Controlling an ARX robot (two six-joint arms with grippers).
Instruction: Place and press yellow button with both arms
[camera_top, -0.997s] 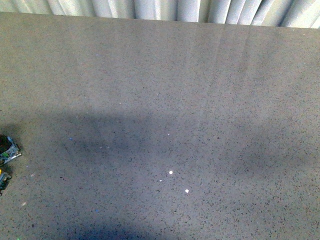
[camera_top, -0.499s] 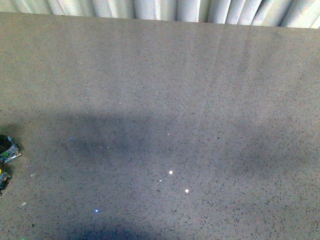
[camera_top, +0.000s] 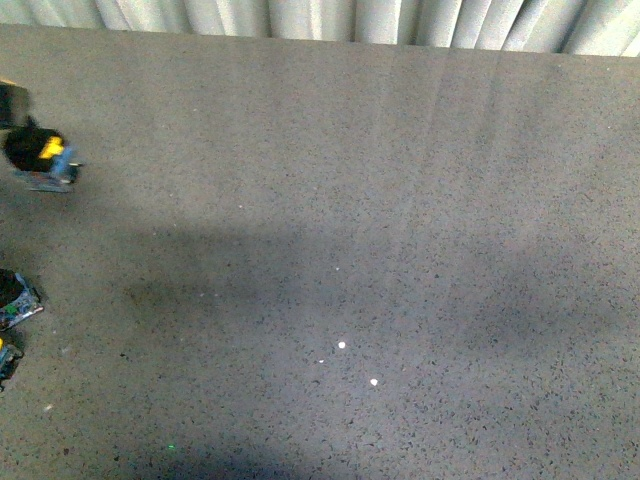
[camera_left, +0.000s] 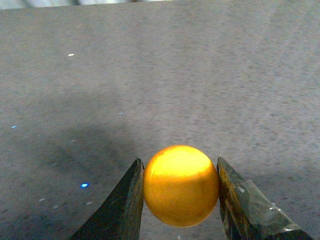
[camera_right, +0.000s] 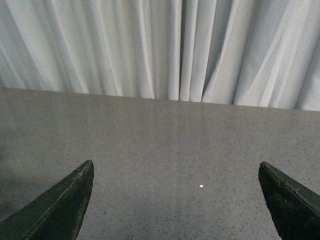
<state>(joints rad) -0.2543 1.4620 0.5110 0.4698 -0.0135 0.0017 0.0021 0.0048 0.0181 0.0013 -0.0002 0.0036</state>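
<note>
**Yellow button clamped in left gripper; right gripper standing open**

Yellow-orange cap of the yellow button (camera_left: 181, 185) fills the gap between the two fingers (camera_left: 122, 205) of the left gripper (camera_left: 179, 162). In the left wrist view each finger lies against a side of the cap, so the jaws are closed on the button by its cap. Speckled grey table (camera_left: 200, 75) shows beyond it.

In the front view the same button is held at the far left edge of the picture, towards the back of the table. Its black body, small yellow side tab and bluish-grey base are visible there, but the cap is not clearly made out. A dark shape just above it at the picture's edge is cut off and cannot be identified. The base hangs clear of the table.

Right gripper (camera_right: 176, 164): the two dark fingers (camera_right: 62, 202) stand far apart at the corners of the right wrist view, jaws open, with only bare table between them. A pale pleated curtain (camera_right: 150, 45) hangs behind the table's far edge.

Other items noted in the front view: a small dark unit (camera_top: 16, 298) on a greyish base at the left edge, nearer the robot and well apart from the button, and just below it a second item (camera_top: 5, 358), mostly cut off by the frame.
</note>
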